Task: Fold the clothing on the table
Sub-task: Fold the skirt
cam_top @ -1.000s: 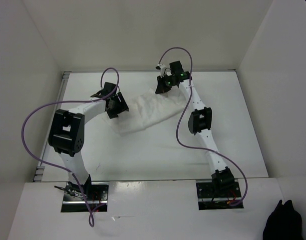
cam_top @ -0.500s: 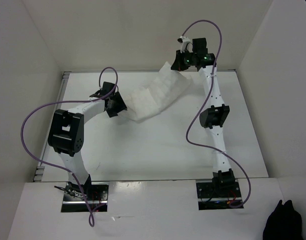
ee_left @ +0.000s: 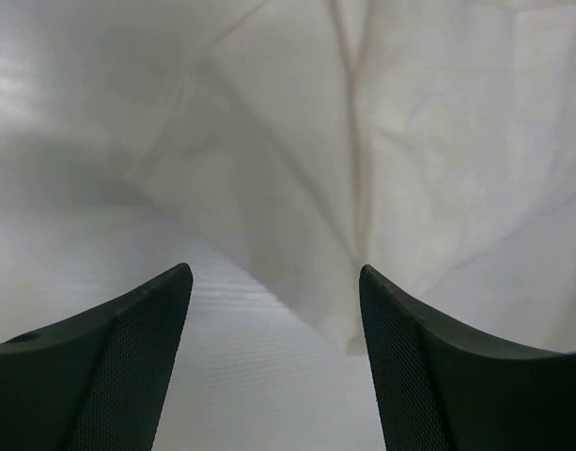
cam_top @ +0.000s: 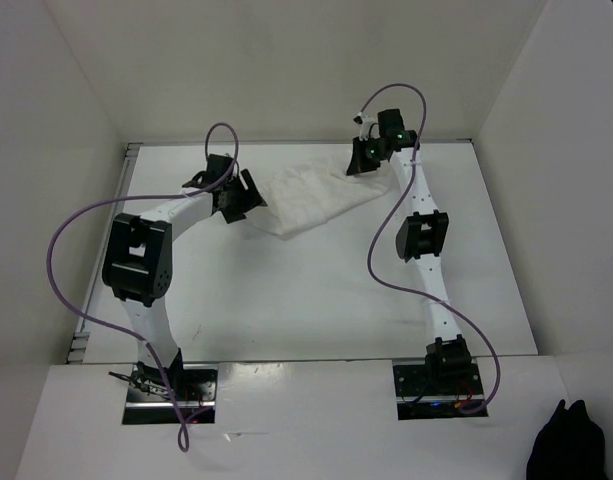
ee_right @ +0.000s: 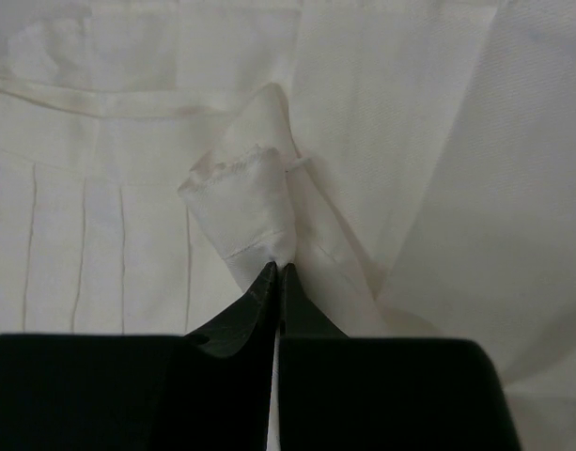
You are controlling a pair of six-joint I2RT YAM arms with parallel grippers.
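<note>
The white desk (cam_top: 286,300) fills the overhead view, boxed in by white upright walls (cam_top: 76,90). Two white-and-black arms rise from its near edge. The left arm (cam_top: 136,270) bends toward 1 o'clock. The right arm (cam_top: 421,240) stretches almost straight toward 12 o'clock. A purple cable (cam_top: 61,250) loops along each.

The clothing (cam_top: 306,195) lies on the far half of the desk, toward 12 o'clock from its centre and between the two arms. It is a rumpled white patch, widest across, with one corner pointing to 7 o'clock.

The left hand (cam_top: 248,192) sits at the garment's 9 o'clock edge. In its wrist view both dark fingers stand well apart with nothing between them, so it is released. The fabric's pointed corner lies on the desk just beyond them.

The right hand (cam_top: 358,165) is at the garment's 2 o'clock corner. Its wrist view shows the fingertips pressed together, grasping a small bunched tuck of the cloth with a stitched hem that stands up from the flat fabric around it.

A small dark object (cam_top: 566,445) sits outside the walls at 5 o'clock.
</note>
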